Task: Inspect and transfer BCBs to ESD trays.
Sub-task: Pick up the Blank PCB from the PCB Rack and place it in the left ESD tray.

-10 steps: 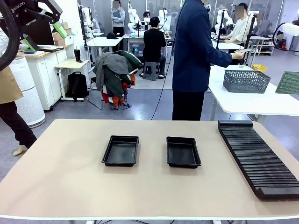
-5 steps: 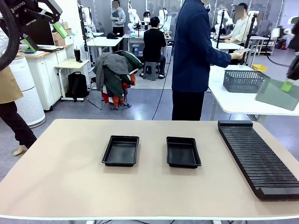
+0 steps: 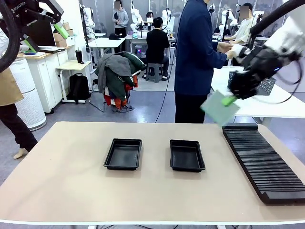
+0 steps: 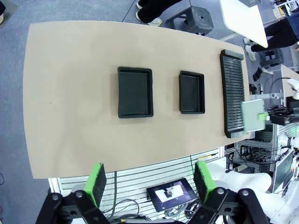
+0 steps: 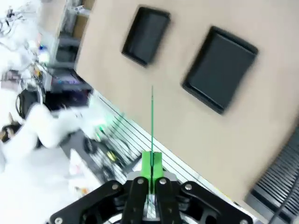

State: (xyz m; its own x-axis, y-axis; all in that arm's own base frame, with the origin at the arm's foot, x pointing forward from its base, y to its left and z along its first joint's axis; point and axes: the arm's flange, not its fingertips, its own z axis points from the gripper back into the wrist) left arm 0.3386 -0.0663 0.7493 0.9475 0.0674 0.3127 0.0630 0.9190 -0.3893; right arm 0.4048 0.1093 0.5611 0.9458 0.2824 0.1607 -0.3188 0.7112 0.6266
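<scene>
Tabletop (image 3: 62, 186) beige: two trays (image 3: 123, 153) centre, rack (image 3: 264, 164) right, person (image 3: 194, 57) standing behind

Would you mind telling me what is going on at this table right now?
The right claw is shut on a green circuit board, holding it in the air near the slotted rack. The left black tray and the right black tray sit mid-table with no board in them yet. The left claw is open, high above the table. A person in a dark jacket stands at the far side.
</scene>
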